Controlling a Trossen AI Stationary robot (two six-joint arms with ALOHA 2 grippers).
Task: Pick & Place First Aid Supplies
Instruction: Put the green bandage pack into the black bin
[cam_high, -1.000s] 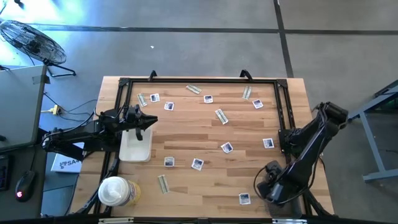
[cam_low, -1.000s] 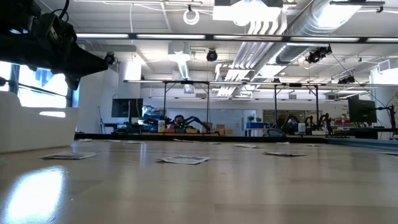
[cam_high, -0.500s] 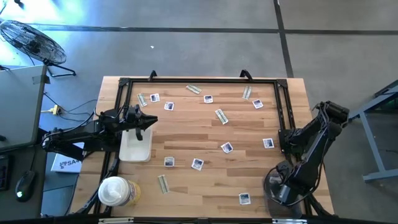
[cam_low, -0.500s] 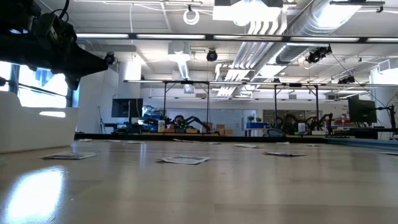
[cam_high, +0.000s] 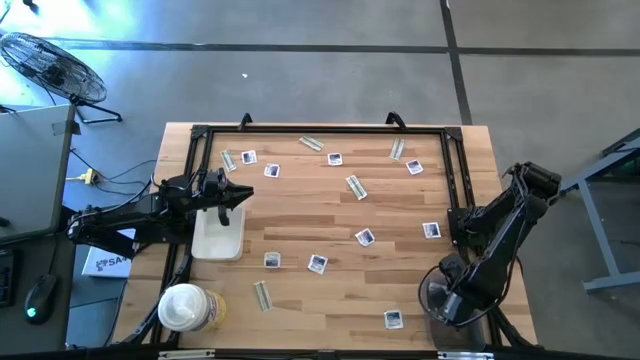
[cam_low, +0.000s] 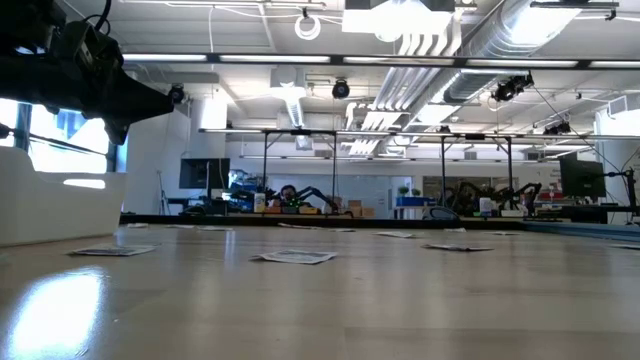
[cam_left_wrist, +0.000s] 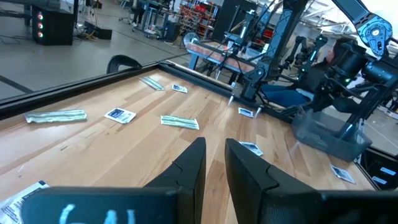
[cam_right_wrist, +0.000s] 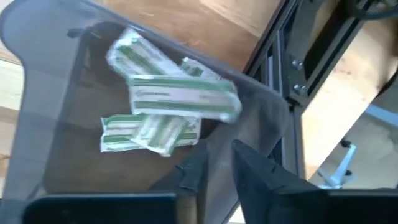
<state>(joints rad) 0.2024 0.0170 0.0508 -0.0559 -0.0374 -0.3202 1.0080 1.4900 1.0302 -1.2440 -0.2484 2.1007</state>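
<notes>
Strips (cam_right_wrist: 163, 102) lie in a grey bin (cam_right_wrist: 56, 158) under the right claw (cam_right_wrist: 214, 163), slightly parted, empty.

My two arms (cam_high: 130, 215) are matte black, jointed and slim, each end effector (cam_left_wrist: 214, 165) carrying two dark blunt fingers.

1. We are looking down at a wooden table (cam_high: 300, 210) with a black frame (cam_high: 320, 129) around its edge.
2. Many small packets are lying spread on it: white squares (cam_high: 365, 237) and thin green strips (cam_high: 355, 187).
3. A white tray (cam_high: 219, 236) is sitting at the left side.
4. A round tub (cam_high: 184, 307) is standing near it.
</notes>
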